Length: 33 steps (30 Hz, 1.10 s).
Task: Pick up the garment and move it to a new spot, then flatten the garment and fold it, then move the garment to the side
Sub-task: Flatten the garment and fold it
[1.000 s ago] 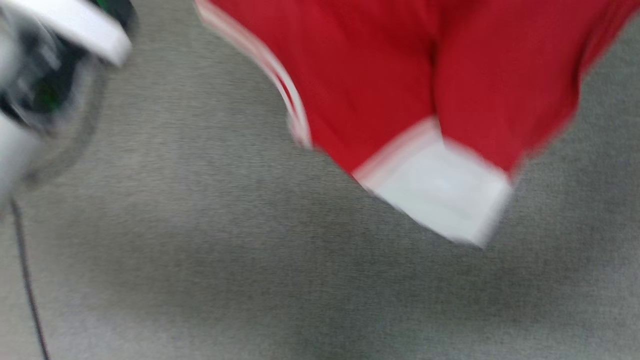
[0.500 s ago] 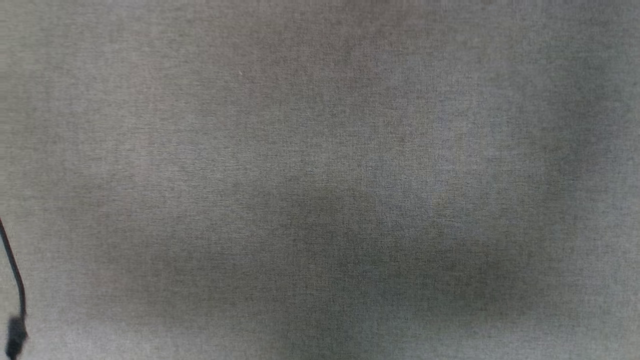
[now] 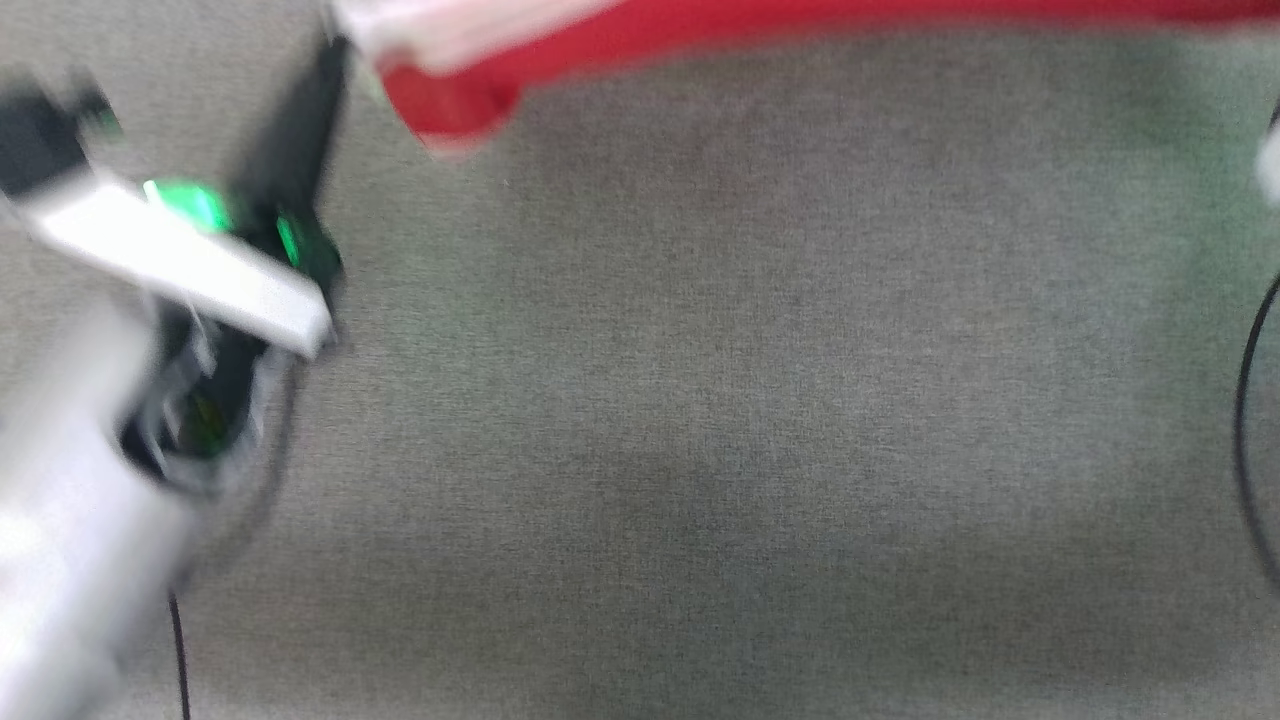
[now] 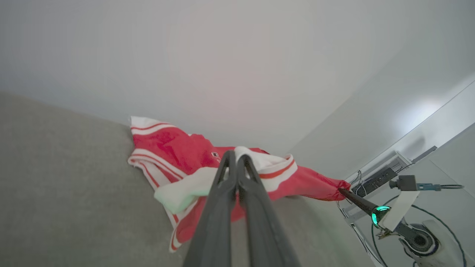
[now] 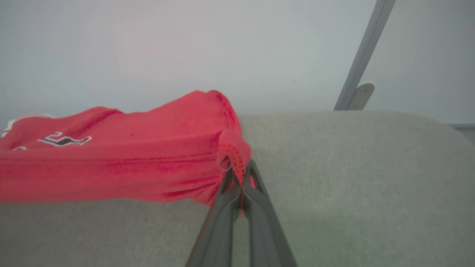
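**No legible text found**

We find no marking that can be read in full. On the red garment (image 5: pixel 111 163), in the right wrist view, we note a black, white-outlined character fragment (image 5: pixel 64 140) (cut off at a fold), and we cannot name it. In the left wrist view a small dark emblem (image 4: pixel 215 154) sits on the same cloth, too small to read.

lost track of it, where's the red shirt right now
The shirt stretches across the head view's top edge, pinched by left fingers and right fingers.
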### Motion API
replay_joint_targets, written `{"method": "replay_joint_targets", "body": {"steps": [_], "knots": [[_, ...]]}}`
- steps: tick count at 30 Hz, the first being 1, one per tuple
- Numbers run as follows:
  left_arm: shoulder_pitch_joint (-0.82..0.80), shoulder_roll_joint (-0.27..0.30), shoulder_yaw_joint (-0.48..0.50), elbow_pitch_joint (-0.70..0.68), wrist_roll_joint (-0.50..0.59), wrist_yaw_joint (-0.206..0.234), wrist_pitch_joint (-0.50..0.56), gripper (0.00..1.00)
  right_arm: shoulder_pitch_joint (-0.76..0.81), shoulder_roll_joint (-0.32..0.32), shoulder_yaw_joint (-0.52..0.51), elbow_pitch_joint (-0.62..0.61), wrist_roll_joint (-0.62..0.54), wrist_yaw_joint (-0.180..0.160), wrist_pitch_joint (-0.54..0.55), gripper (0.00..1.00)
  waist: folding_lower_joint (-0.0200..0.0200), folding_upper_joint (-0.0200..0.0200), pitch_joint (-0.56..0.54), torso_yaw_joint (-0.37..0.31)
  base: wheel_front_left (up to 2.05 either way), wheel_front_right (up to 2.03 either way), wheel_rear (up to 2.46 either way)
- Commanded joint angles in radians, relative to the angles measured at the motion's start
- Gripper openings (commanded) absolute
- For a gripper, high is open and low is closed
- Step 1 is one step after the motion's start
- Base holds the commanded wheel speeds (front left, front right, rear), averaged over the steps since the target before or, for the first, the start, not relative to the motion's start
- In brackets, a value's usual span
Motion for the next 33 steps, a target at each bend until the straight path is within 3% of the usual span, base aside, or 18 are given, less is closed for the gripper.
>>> {"method": "replay_joint_targets", "body": {"steps": [1,9,21,26,33], "knots": [[0.03,-0.001,0.013,-0.012,0.014,0.003,-0.008,0.0,0.035,-0.01,-0.009,-0.02,0.013,-0.006,0.008,0.0,0.0,0.0,-0.014,0.004,0.0,0.0,0.0],[0.427,0.008,0.091,-0.191,0.084,0.003,-0.008,0.0,0.456,0.004,-0.068,-0.315,0.127,-0.005,0.155,0.0,0.0,0.0,-0.09,-0.005,0.0,0.0,0.0],[0.818,0.102,0.228,-0.454,0.145,0.003,-0.008,0.0,0.871,0.15,-0.235,-0.723,0.175,-0.006,0.327,0.0,0.0,0.0,-0.107,0.0,0.0,0.0,0.0],[0.76,0.125,0.199,-0.505,0.162,0.003,-0.007,0.0,0.853,0.175,-0.258,-0.768,0.167,-0.006,0.343,0.0,0.0,0.0,-0.092,-0.001,0.0,0.0,0.0],[0.422,0.144,0.068,-0.428,0.108,0.003,0.077,0.0,0.688,0.141,-0.2,-0.706,0.103,-0.004,0.357,0.0,0.0,0.0,-0.056,-0.008,0.0,0.0,0.0]]}}
